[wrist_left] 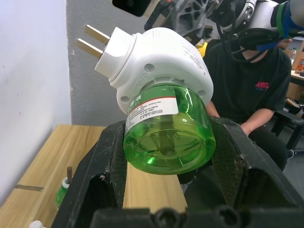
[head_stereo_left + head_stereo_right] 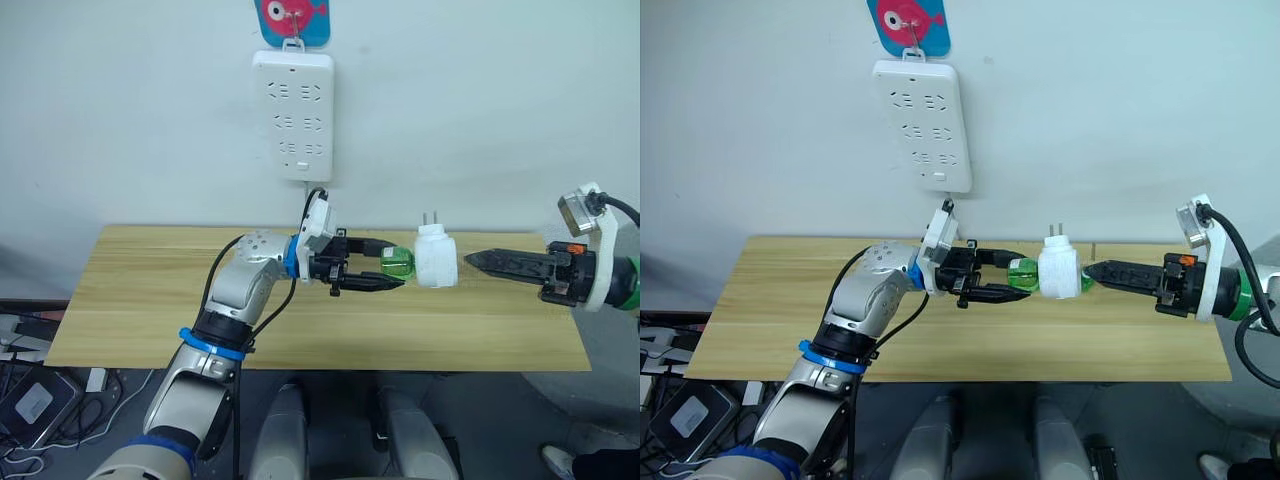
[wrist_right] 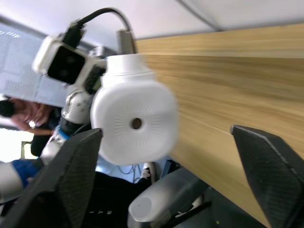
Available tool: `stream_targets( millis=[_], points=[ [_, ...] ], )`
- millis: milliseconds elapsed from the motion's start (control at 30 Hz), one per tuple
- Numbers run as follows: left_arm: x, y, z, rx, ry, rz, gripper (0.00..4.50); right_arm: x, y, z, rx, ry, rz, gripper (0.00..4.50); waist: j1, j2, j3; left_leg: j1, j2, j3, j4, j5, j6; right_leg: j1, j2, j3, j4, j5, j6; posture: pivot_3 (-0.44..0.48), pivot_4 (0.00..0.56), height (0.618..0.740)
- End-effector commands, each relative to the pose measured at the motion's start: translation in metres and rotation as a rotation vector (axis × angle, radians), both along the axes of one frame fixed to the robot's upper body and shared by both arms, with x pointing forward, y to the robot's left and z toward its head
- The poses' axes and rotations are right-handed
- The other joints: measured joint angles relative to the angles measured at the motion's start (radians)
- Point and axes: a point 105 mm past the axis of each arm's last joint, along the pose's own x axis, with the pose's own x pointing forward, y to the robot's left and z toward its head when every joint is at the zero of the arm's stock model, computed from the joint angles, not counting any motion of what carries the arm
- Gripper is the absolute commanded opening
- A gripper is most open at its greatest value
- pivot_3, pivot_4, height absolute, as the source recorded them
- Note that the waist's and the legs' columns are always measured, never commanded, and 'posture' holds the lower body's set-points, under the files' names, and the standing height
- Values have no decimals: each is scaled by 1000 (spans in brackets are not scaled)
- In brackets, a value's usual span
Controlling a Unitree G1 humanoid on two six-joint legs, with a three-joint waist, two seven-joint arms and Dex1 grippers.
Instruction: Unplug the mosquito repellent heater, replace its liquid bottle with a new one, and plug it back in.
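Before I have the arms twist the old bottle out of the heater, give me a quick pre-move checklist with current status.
1. Heater unplugged: ok. The mosquito repellent heater is held in the air, prongs bare, away from the power strip.
2. Left gripper on the green bottle: ok, fingers on both sides.
3. Right gripper holding the heater: not ok. The right wrist view shows its fingers spread wide of the heater.
4. Bottle seated in heater: ok, neck inside the base.
5. Replacement ready: cannot tell; a second green bottle stands on the table, contents unclear.
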Motion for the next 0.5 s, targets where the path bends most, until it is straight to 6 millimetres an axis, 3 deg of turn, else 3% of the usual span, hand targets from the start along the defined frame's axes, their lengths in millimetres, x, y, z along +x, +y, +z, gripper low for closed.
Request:
stream_targets(
  millis=[33, 467, 500],
  points=[
    [-8, -7, 9, -14, -35, -58, 2247, -6, 12, 10, 29, -41, 69, 4463, 2, 0, 0, 0, 0, 0, 0, 0, 0, 0, 0, 0, 0, 0, 0, 86, 272, 740],
    [-13, -14, 13, -25, -36, -94, 2247, -4, 28, 5, 44, -20, 128, 4463, 3, 0, 0, -2, 0, -1, 4, 0, 0, 0, 0, 0, 0, 1, 2, 91, 272, 740],
    [-13, -14, 12, -24, -36, -93, 2247, -3, 28, 4, 42, -20, 126, 4308, 3, 0, 0, -2, 0, -1, 4, 0, 0, 0, 0, 0, 0, 1, 2, 91, 272, 740]
  ],
)
